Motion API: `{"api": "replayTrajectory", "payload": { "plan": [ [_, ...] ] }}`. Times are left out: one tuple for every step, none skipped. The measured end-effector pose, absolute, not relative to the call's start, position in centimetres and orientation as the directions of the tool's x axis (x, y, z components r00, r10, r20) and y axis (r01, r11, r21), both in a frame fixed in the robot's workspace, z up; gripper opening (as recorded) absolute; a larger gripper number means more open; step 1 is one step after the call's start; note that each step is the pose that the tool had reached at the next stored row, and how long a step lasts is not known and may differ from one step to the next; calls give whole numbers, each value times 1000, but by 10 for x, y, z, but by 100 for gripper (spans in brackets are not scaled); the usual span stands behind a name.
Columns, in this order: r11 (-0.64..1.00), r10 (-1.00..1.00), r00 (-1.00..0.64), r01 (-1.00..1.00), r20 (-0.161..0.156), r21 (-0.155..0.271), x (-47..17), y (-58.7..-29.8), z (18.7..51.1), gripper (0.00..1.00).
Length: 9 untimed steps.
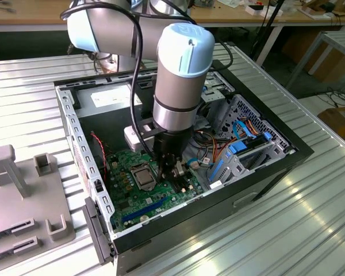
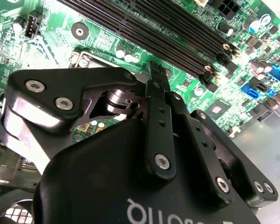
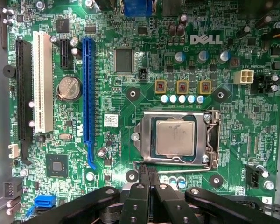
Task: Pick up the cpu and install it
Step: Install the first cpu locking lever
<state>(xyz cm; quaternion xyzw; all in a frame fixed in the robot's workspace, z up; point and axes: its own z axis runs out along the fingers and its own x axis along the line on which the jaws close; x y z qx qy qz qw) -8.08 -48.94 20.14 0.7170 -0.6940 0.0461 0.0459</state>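
One cpu [image 3: 175,137] is sitting flat in the socket frame [image 3: 213,140] on the green motherboard [image 3: 130,84], its dull silver top facing up and its edges lining up squarely with the frame's opening, so I am judging it already seated where it belongs rather than waiting to be fetched. In the exterior view I am seeing the same chip [image 1: 145,175] as a small grey square just beside the tool, toward that view's left. I am holding the gripper [image 3: 148,173] low over the board with its two black fingertips [image 3: 152,175] pressed together and carrying nothing; they are pointing at the frame's near edge, close to it, though I cannot tell whether they are touching the metal. That closed, narrow tip is probably suiting work on the frame or its latch better than a grasp on the chip. In the second wrist view the gripper [image 2: 156,77] is hanging close to the long black memory slots [image 2: 144,32]. Around it all, the open computer case [image 1: 75,132] is lying on its side on the ribbed metal table [image 1: 287,224], giving the arm [image 1: 178,75] a straight drop from above.
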Motion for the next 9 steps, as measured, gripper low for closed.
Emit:
{"api": "replayTrajectory", "payload": {
  "plan": [
    [-32, -991, 32, -999, 130, 2, -80, -489, 201, 11],
    [-33, -991, 33, -999, 130, 2, -80, -490, 201, 11],
    [-32, -991, 32, -999, 130, 2, -79, -490, 200, 11],
    [-33, -991, 33, -999, 130, 2, -79, -490, 200, 11],
    [-32, -991, 32, -999, 130, 2, -78, -490, 199, 11],
    [-32, -991, 32, -999, 130, 2, -78, -490, 199, 11],
    [-32, -991, 32, -999, 130, 2, -78, -490, 198, 11],
    [-32, -991, 32, -999, 130, 2, -78, -490, 198, 11],
    [-32, -991, 32, -999, 130, 2, -78, -490, 197, 11]
  ]
}}
